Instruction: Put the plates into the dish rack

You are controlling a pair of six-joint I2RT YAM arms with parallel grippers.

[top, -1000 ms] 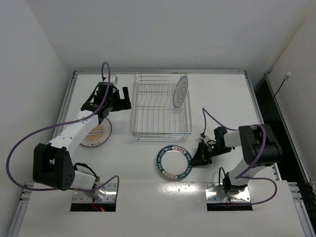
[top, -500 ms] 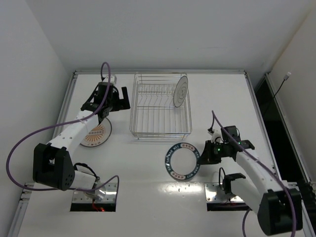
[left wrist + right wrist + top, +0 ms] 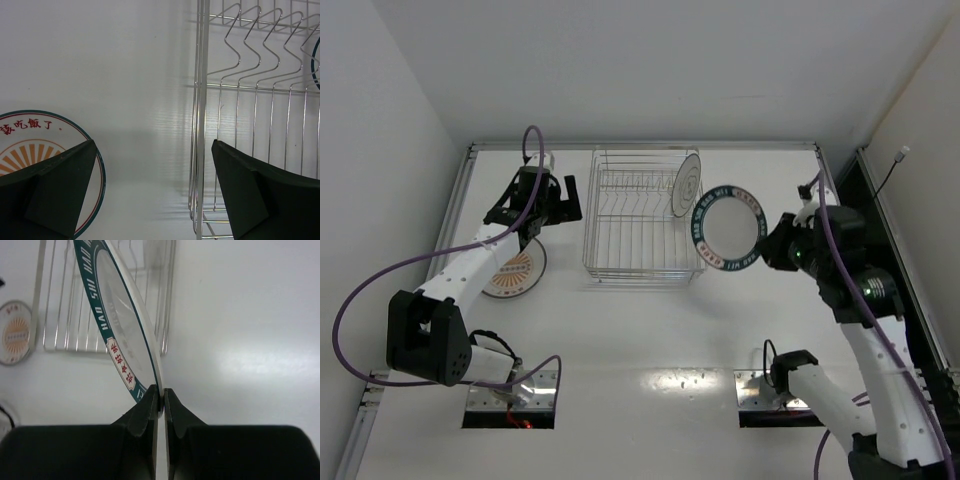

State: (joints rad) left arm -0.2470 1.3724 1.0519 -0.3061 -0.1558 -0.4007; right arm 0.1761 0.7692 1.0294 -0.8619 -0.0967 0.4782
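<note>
The orange plate (image 3: 513, 272) lies flat on the table (image 3: 620, 340), at 8 o'clock from the rack (image 3: 645, 272) and apart from it. The left gripper (image 3: 152, 192) hangs over the plate's 1 o'clock edge with its fingers spread wide and nothing between them. In the wrist view one finger covers part of the plate's rim and the rack's left wall runs close to the other.

The rack sits mid-table. The white-grey plate (image 3: 687, 184) stands on edge among the tines at the rack's 1 o'clock corner.

At 3 o'clock from the rack, the blue plate (image 3: 728, 228) is held off the table, tilted up. It overlaps the rack's right side in the top view, and I cannot tell whether they touch. The right gripper (image 3: 775, 243) pinches its rim at 4 o'clock, fingers tight on either face.
</note>
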